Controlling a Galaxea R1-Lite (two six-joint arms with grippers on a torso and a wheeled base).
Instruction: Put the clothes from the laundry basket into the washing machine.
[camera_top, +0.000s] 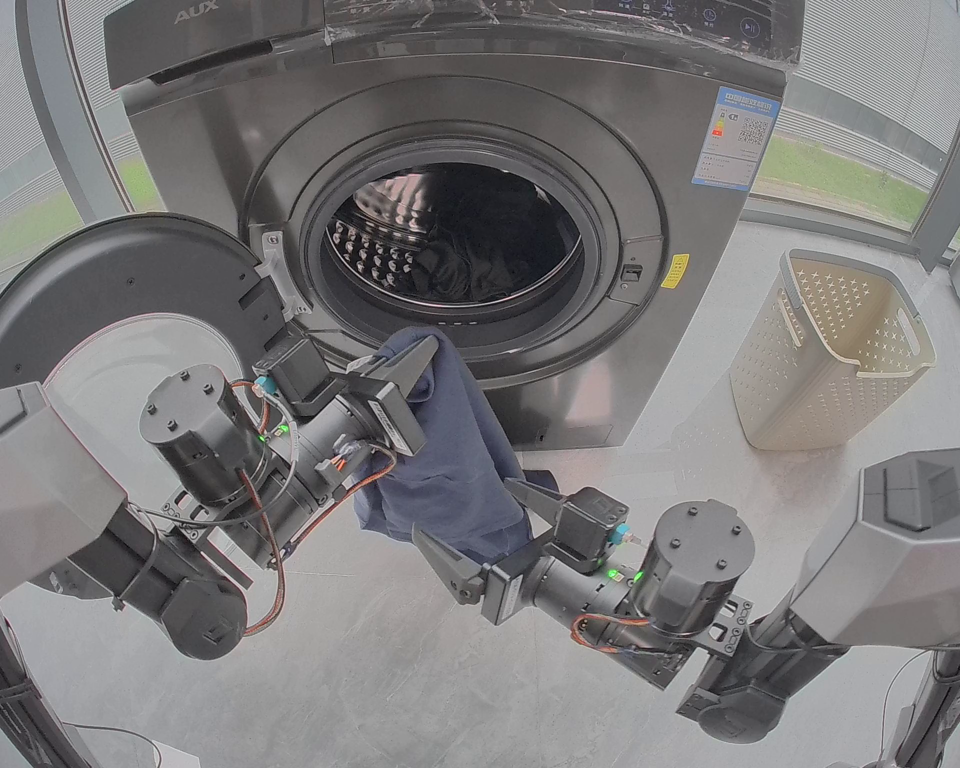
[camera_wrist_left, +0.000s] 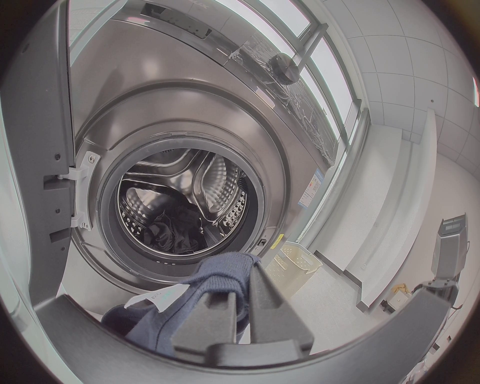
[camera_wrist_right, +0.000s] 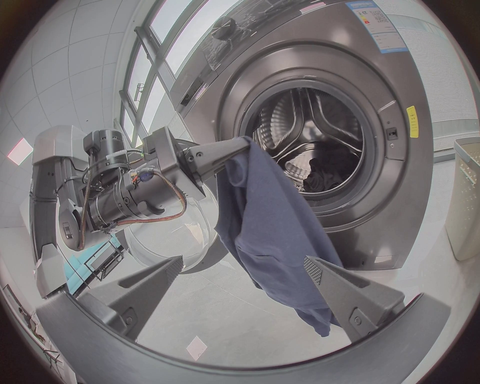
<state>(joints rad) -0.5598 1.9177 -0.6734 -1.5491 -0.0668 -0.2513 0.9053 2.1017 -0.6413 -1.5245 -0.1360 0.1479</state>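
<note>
Front-load washing machine (camera_top: 450, 120), door (camera_top: 120, 290) swung open on the robot's left, dark clothes (camera_top: 480, 250) already in the drum. Laundry basket (camera_top: 830, 350) on the floor, well apart to the right, looks empty. Navy garment (camera_top: 460, 450) hangs just outside the opening, not in. Left gripper (camera_top: 425, 350) clamped on its top edge; right gripper (camera_top: 462, 510) spread wide by the hem, holding nothing. Likely the last piece.
</note>
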